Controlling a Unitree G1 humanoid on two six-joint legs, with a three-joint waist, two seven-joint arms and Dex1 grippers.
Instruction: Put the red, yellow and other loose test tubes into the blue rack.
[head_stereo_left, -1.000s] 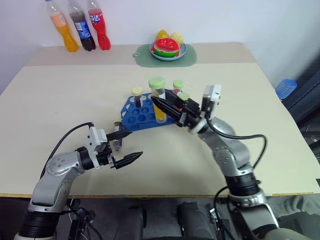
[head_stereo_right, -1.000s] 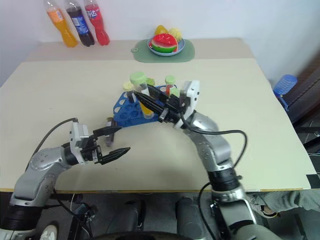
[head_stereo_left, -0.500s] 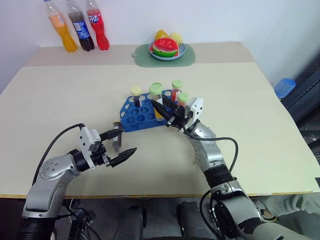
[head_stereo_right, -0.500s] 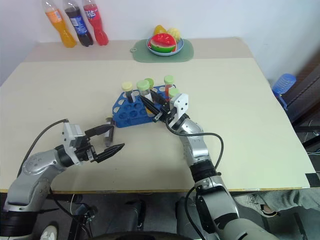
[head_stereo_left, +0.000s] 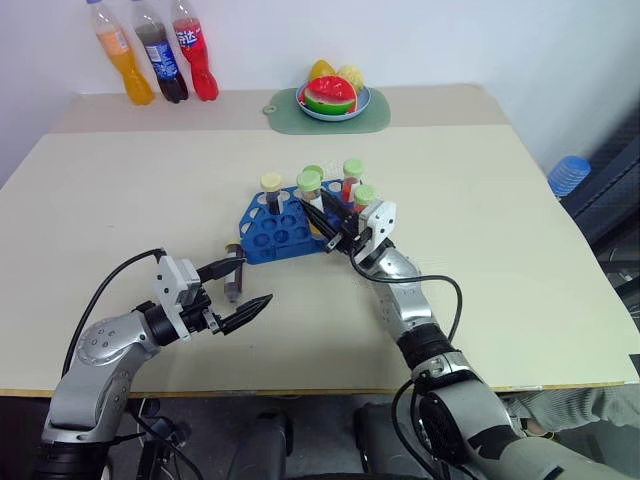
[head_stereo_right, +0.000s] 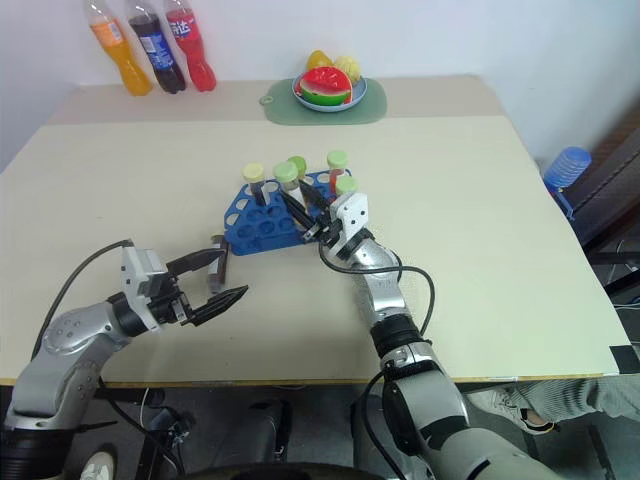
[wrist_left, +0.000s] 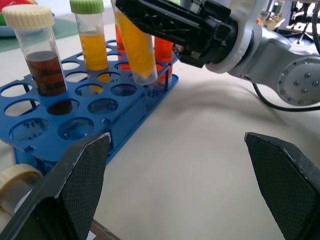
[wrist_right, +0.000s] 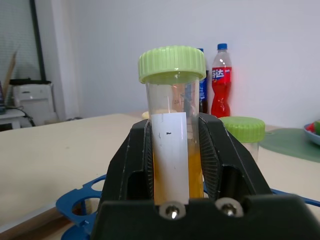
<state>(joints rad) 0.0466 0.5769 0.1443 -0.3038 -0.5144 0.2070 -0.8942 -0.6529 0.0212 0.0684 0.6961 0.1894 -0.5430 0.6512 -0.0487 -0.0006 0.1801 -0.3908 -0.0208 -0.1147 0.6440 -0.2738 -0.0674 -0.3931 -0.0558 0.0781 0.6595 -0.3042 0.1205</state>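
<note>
Right wrist view: the yellow tube, green-capped, sits clamped between the right gripper fingers. The left eye view places it over the blue rack, at its 3 o'clock end. At the rack's 7 o'clock, the left gripper stands wide, empty, beside a loose tube lying flat.

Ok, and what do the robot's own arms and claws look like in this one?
Both arms are silver-grey metal segments with black joints and a loose black cable looping alongside. Each wrist carries a white boxy camera mount. The left claw and right claw each have two black fingers, tapering to points; the left wrist view shows finely textured inner pads.
</note>
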